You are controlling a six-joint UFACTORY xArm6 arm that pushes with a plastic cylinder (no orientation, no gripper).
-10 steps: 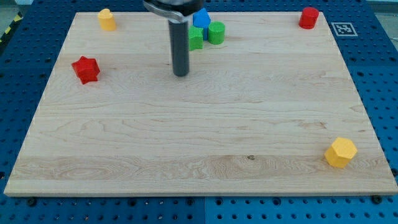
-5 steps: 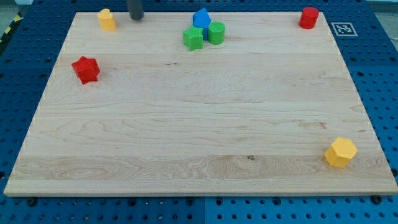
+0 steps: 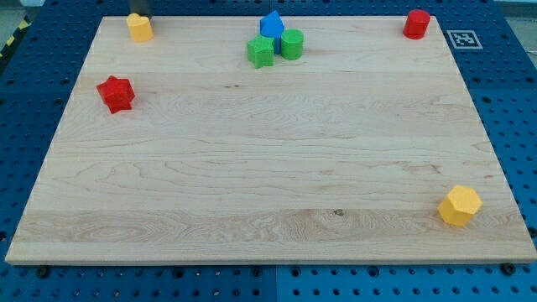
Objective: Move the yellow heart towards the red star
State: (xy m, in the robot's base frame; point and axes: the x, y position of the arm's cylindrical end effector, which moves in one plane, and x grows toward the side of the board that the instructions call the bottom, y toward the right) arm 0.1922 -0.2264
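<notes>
The yellow heart (image 3: pixel 139 27) sits near the board's top left corner. The red star (image 3: pixel 116 93) lies below it, near the left edge. Only the dark lower end of the rod shows at the view's top edge. My tip (image 3: pixel 139 14) is right behind the yellow heart, at its top side, touching it or nearly so.
A blue block (image 3: pixel 271 23) and two green blocks (image 3: pixel 261 51) (image 3: pixel 292 44) cluster at the top middle. A red block (image 3: pixel 416 23) stands at the top right corner. A yellow hexagonal block (image 3: pixel 460 205) sits at the bottom right. The wooden board (image 3: pixel 268 168) lies on a blue perforated table.
The rod has moved from the board's upper middle to the top left, ending behind the yellow heart. The yellow heart has shifted slightly to the left.
</notes>
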